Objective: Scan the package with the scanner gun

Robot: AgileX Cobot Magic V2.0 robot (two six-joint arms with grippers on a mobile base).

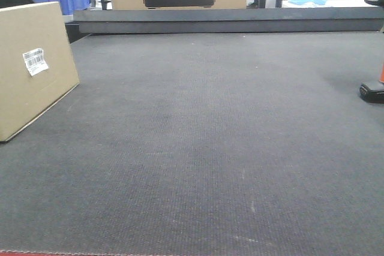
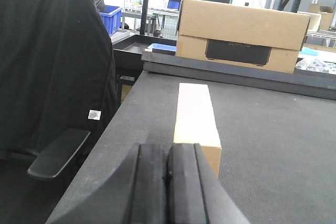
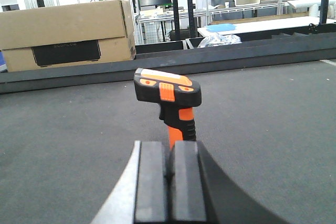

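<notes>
You see both grippers, left gripper [image 2: 168, 177] behind the package [image 2: 195, 119], right gripper [image 3: 169, 182] behind the scanner gun [image 3: 169, 98], fingers pressed together, holding nothing.

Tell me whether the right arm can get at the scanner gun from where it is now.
Probably yes. The scanner gun stands upright on the mat straight ahead of the right gripper, with nothing between them. The fingers are closed, though, so they would need to open first.
</notes>
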